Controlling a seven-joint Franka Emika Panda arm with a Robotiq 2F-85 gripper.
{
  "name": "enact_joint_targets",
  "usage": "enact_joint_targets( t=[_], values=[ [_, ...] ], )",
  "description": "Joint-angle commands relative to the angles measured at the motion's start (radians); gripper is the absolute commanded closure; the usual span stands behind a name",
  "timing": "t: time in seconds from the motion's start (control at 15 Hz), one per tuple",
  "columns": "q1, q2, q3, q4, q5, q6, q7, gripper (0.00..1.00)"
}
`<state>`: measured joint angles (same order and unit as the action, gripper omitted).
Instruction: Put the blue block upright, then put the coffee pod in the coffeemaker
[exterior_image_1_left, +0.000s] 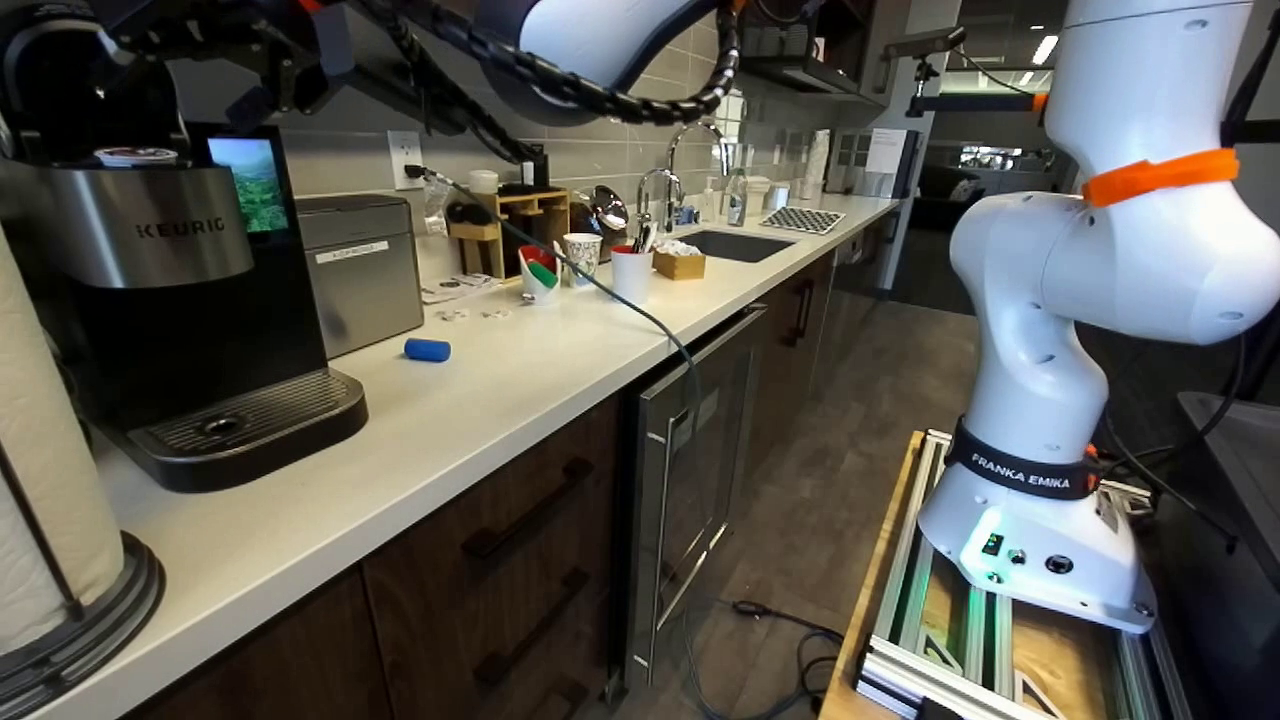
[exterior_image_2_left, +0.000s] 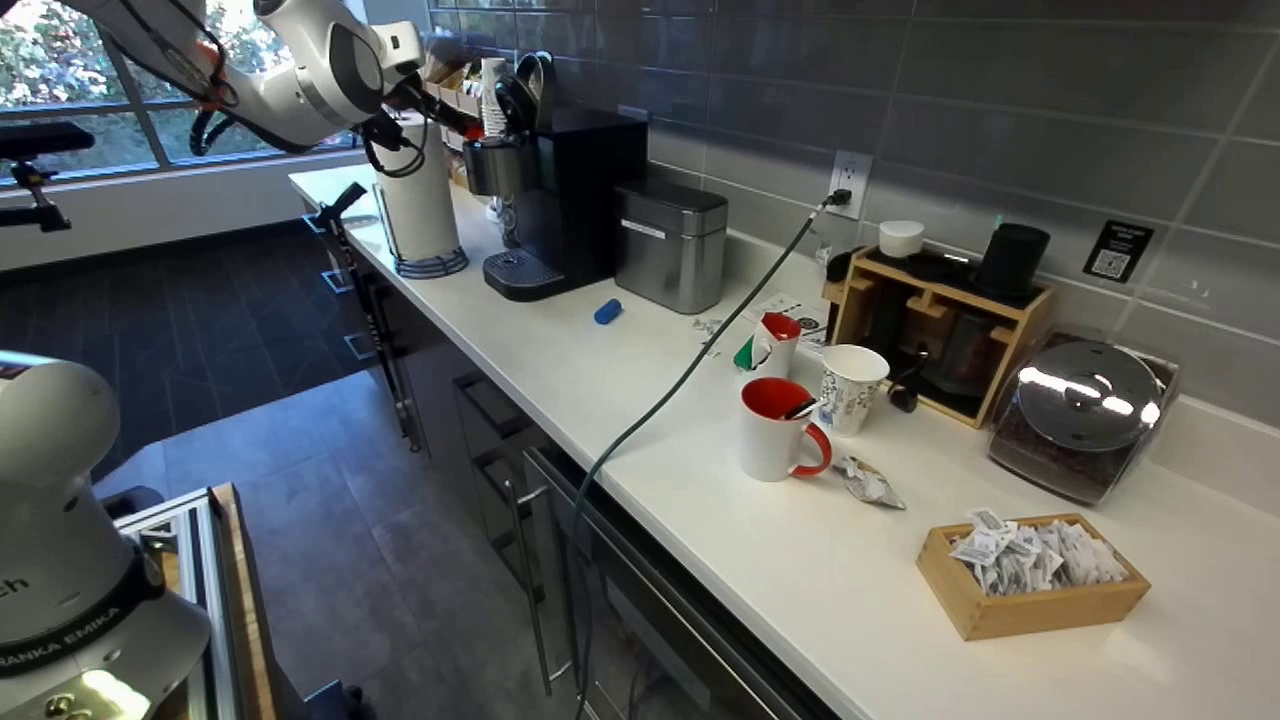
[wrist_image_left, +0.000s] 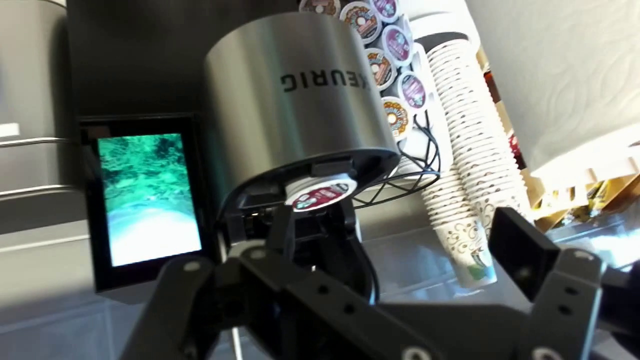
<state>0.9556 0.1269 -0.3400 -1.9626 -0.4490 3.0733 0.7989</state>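
Note:
The blue block (exterior_image_1_left: 427, 350) lies on its side on the counter in front of the grey metal box; it also shows in an exterior view (exterior_image_2_left: 607, 311). The black coffeemaker (exterior_image_1_left: 195, 225) stands left of it with its lid raised; it also shows in an exterior view (exterior_image_2_left: 590, 195) and the wrist view (wrist_image_left: 300, 95). The coffee pod (wrist_image_left: 322, 192) sits at the top opening of the coffeemaker, its red and white lid visible; it also shows in an exterior view (exterior_image_1_left: 137, 156). My gripper (wrist_image_left: 402, 237) is open and empty, its fingers wide apart near the coffeemaker's top, one finger beside the pod.
A grey metal box (exterior_image_1_left: 365, 270) stands beside the coffeemaker. A paper towel roll (exterior_image_2_left: 420, 200) stands on its other side. Stacked paper cups (wrist_image_left: 465, 145) and a rack of pods (wrist_image_left: 397, 45) are close by. A cable (exterior_image_2_left: 690, 370) crosses the counter near mugs (exterior_image_2_left: 775, 430).

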Motion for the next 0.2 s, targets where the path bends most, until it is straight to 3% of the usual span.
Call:
enact_joint_targets(
  t=[0.0,0.07,0.13],
  values=[
    [0.062,-0.014,-0.079,-0.005,-0.044,-0.015,0.068,0.00],
    [0.087,-0.022,-0.114,-0.004,-0.059,-0.018,0.087,0.00],
    [0.079,-0.023,-0.108,-0.004,-0.058,-0.018,0.079,0.00]
  ],
)
